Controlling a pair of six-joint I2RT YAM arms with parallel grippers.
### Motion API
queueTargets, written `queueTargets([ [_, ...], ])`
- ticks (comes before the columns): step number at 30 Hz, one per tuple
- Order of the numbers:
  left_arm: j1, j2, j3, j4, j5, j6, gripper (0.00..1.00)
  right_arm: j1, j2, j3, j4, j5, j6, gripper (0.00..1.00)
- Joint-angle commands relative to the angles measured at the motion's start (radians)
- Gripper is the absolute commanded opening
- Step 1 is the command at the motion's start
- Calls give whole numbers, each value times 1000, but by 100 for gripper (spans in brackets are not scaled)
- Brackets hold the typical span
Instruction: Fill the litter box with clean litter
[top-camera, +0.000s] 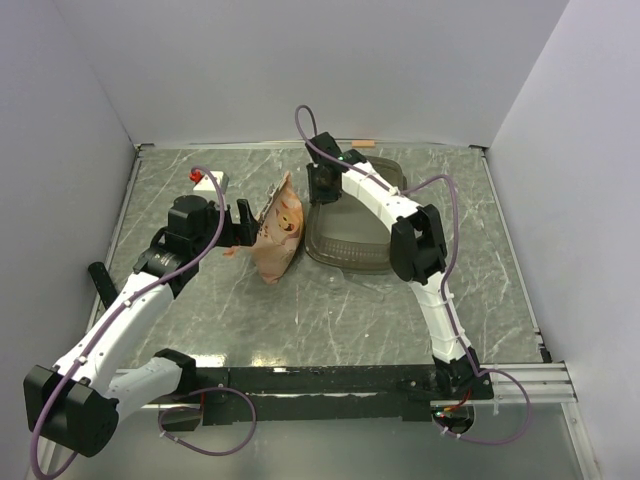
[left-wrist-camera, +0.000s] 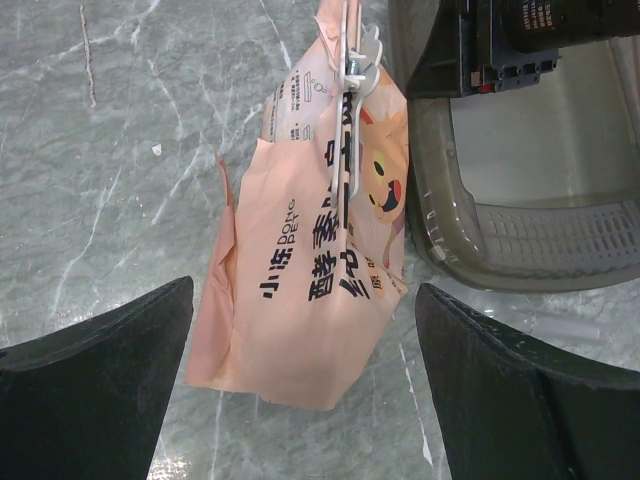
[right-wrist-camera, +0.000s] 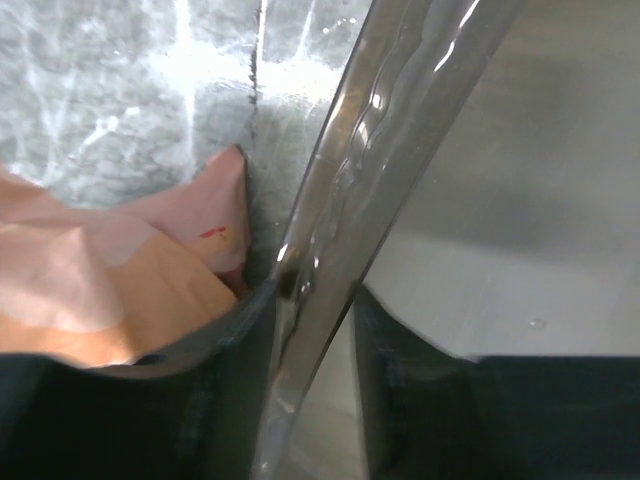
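Note:
The litter box (top-camera: 352, 240) is a grey-brown translucent tray at the table's middle right, and its inside (left-wrist-camera: 540, 130) looks bare. My right gripper (top-camera: 322, 190) straddles its left rim (right-wrist-camera: 400, 130), one finger outside and one inside, pinching the wall. An orange-pink printed bag (top-camera: 278, 228) lies just left of the tray, its top closed by a white clip (left-wrist-camera: 355, 60). My left gripper (left-wrist-camera: 305, 400) stands wide open just short of the bag's bottom end (left-wrist-camera: 300, 340), apart from it. The clean litter is out of view.
A small white block with a red knob (top-camera: 208, 180) sits at the back left. A thin orange strip (top-camera: 362, 146) lies against the back wall. White walls close in the grey marbled table (top-camera: 300, 320) on three sides.

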Motion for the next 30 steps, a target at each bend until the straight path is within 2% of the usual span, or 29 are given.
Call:
queueTargets([
  [1, -3, -1, 4, 34, 1, -5, 97, 2, 9, 49, -9, 35, -47, 33],
  [2, -3, -1, 5, 34, 1, -5, 97, 3, 9, 49, -9, 36, -58, 26],
  [4, -3, 4, 7, 32, 1, -4, 97, 2, 4, 48, -8, 36, -73, 21],
  [7, -3, 6, 8, 32, 1, -2, 97, 2, -8, 34, 6, 38, -117, 7],
  [10, -3, 7, 8, 32, 1, -5, 97, 0, -19, 32, 14, 35, -192, 0],
  [14, -3, 7, 8, 32, 1, -5, 97, 2, -58, -8, 52, 1, -304, 0],
  [20, -3, 4, 7, 34, 1, -7, 97, 2, -152, -158, 189, -132, -512, 1],
  [24, -3, -1, 5, 34, 1, -8, 97, 0, -149, -123, 184, -177, -596, 14],
  [27, -3, -5, 4, 34, 2, -8, 97, -1, -152, -112, 195, -176, -622, 37],
  [28, -3, -8, 2, 34, 1, -7, 97, -1, -155, -110, 199, -170, -622, 52],
  [30, -3, -14, 1, 34, 1, -8, 97, -1, -168, -106, 204, -128, -610, 67],
])
